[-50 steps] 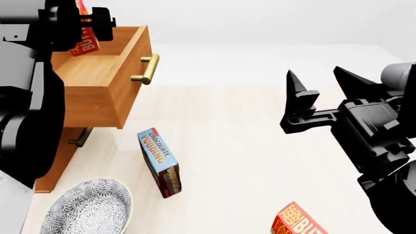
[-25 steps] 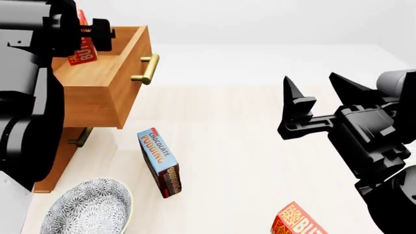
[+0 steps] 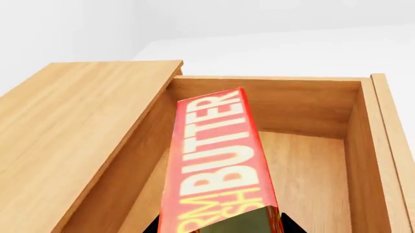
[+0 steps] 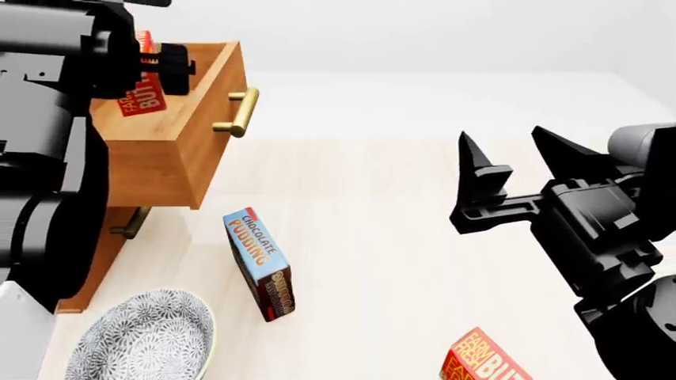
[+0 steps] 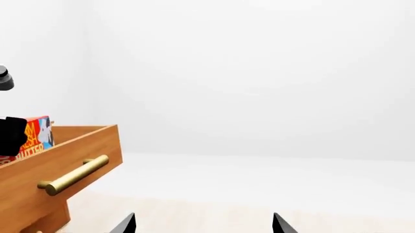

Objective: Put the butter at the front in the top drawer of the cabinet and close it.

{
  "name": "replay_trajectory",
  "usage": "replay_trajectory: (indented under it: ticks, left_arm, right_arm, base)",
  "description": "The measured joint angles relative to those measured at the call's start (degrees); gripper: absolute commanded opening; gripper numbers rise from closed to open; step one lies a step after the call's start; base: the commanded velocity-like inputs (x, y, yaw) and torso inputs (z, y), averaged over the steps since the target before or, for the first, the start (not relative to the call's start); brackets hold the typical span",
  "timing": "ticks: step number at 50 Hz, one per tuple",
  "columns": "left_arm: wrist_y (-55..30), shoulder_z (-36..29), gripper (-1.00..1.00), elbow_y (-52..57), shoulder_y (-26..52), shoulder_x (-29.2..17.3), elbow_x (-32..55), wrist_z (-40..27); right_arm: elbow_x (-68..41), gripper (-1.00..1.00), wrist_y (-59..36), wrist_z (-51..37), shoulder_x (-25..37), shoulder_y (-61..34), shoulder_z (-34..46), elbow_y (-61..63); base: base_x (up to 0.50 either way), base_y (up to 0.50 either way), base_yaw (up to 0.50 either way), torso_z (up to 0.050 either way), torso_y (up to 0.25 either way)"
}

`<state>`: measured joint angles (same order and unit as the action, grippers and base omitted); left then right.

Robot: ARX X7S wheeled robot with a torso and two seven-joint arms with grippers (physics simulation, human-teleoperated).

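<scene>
Butter: the red carton (image 4: 141, 89) with yellow lettering is held upright over the pulled-out top drawer, its lower end inside the drawer's opening near the far left corner; the left wrist view shows the carton (image 3: 217, 160) running lengthwise down into the wooden box, and the right wrist view shows its top (image 5: 36, 136) rising above the drawer's rim.
Left gripper: (image 4: 142, 57) pinching the butter, black fingers on either side of the carton's upper part, at the far left of the scene.
Top drawer: (image 4: 180, 142) open, pulled out toward the right, orange-brown wood with bare floor (image 3: 311, 174) visible beside the carton; brass bar handle (image 4: 239, 112) on its front face.
Cabinet: (image 4: 90, 261) stands at the left, below the open drawer, with a lower brass handle (image 4: 131, 224) partly showing.
Right gripper: (image 4: 518, 178) spread wide, holding nothing, hovering at the right, well apart from the drawer.
Second butter carton: (image 4: 486, 358) lies on the pale floor at the near right.
Chocolate pudding box: (image 4: 259, 261) stands tilted on the floor, near the middle, just right of the cabinet.
Patterned bowl: (image 4: 142, 336) sits on the floor at the near left, close to the pudding box.
</scene>
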<state>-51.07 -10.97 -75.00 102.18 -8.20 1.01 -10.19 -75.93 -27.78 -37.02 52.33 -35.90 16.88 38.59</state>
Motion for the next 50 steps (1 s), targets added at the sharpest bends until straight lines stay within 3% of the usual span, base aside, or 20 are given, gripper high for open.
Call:
replay_trajectory:
  ticks: [50]
  left_arm:
    - [-1.33, 0.25, -1.0, 0.0, -2.46, -1.55, 0.25, -3.21]
  right_arm:
    - [0.74, 1.0, 0.5, 0.03, -0.61, 1.21, 0.39, 0.16]
  base:
    - [0.0, 0.0, 0.0, 0.001, 0.001]
